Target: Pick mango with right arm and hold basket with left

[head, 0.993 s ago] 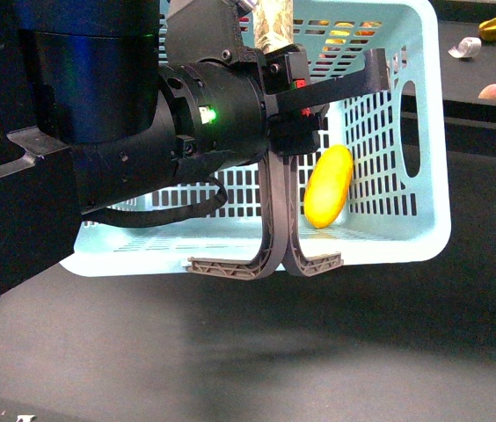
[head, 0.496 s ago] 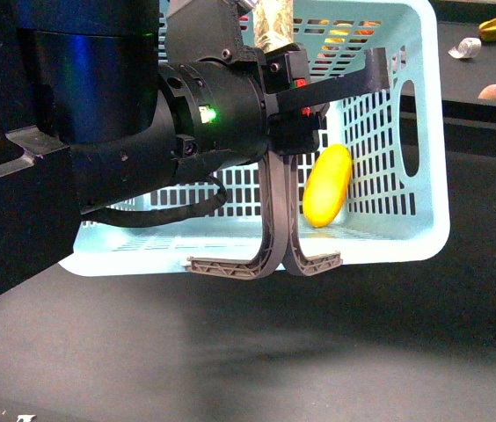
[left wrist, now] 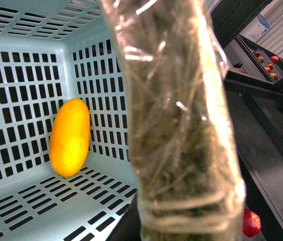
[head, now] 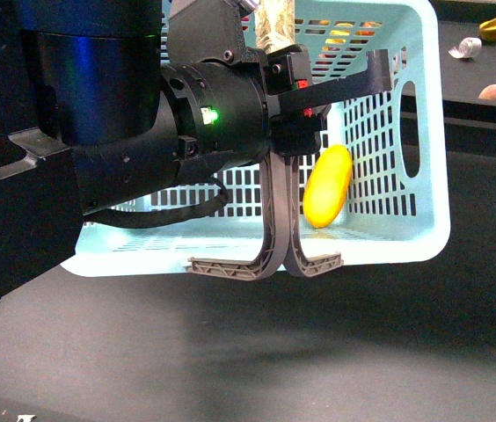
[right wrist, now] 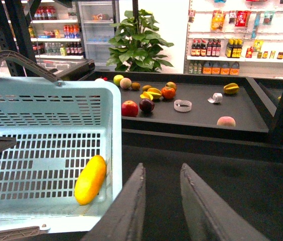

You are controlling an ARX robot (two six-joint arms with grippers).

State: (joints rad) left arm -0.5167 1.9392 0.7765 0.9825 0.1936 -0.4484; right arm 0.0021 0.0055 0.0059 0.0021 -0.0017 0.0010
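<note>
1. Almost nothing is changing against the earlier front frames: the basket (head: 424, 158) is sitting a touch differently, its far wall edging slightly, while the mango (head: 328, 186) is keeping its place.
2. That mango is already lying inside the basket, leaning against the slotted side wall with its lower end on the floor; the right wrist view is showing it in the same near corner (right wrist: 90, 179).
3. The left gripper (head: 266, 268) is hanging in front of the basket, the basket's grey-brown handles (head: 222, 266) curving apart at their lower ends; its own taped finger (left wrist: 176, 120) is filling the left wrist view, and it is probably gripping those handles, though I cannot tell for sure.
4. The right gripper (right wrist: 162, 201) is hovering outside the basket, over the dark table (right wrist: 232, 201), fingers slightly apart and carrying nothing.
5. Judging from this, the step in hand is steady holding: the left arm should be keeping the handles level so the fruit is not rolling.
6. Any tilt toward the open top is risking the mango sliding along the wall.
7. The right arm should be staying clear of the basket rim (right wrist: 115, 125).
</note>
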